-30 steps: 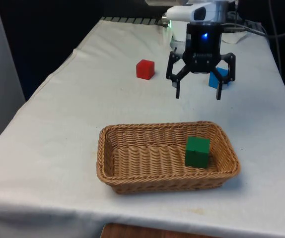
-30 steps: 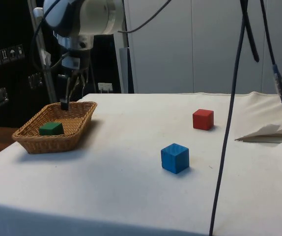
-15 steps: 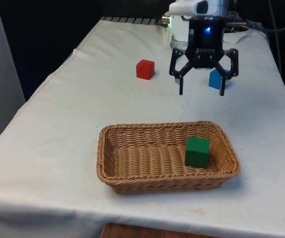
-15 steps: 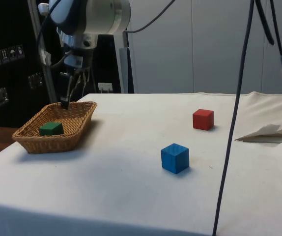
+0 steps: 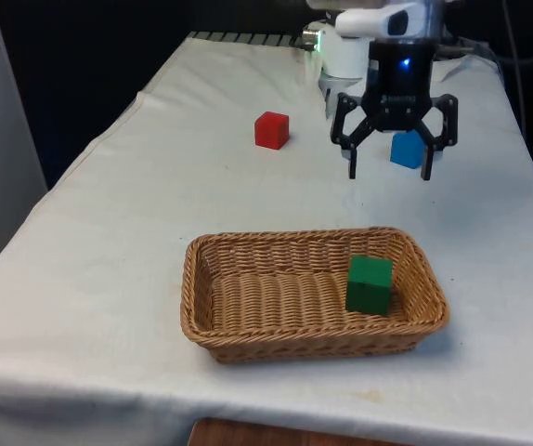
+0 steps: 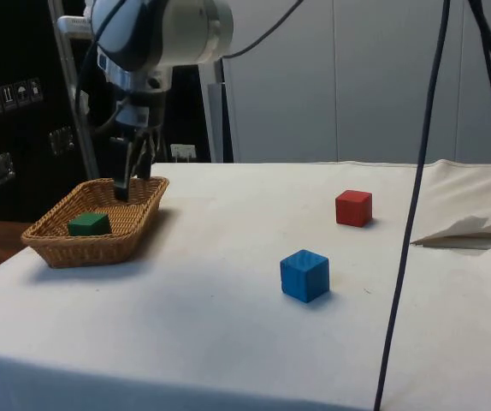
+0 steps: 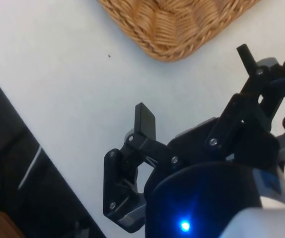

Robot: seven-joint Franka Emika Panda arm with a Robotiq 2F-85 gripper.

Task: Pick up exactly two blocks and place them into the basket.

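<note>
**Second block not yet taken: where the pick could fail**

One green block (image 5: 370,283) is seen lying inside the wicker basket (image 5: 248,344), against its wall on the front view's right. Two blocks are left on the tabletop (image 5: 155,204): a blue block (image 5: 404,149) and a red block (image 5: 271,129), well apart from each other and both beyond the basket on the robot's side. The claw (image 5: 390,172) is held above the cloth with its fingers spread wide and nothing between them; in the front view the blue block is seen just behind it, partly covered by one finger.

It is judged that half of the task is done and that a second block is to be fetched, most likely the blue one, since the claw is nearest to it.

Several faults may be expected from here:

- The blue block is turned at an angle in the side view (image 6: 304,275). If the fingers are brought down without being squared to its faces, a corner may be caught and the block twisted or pushed away.
- If the descent is misjudged, a fingertip may land on top of the block and not beside it.
- On the way back, the basket's rim may be struck by a low-carried block, and the basket shifted.
- The count may be overrun: if the red block is taken as well, three blocks would lie in the basket where exactly two are asked for.
</note>
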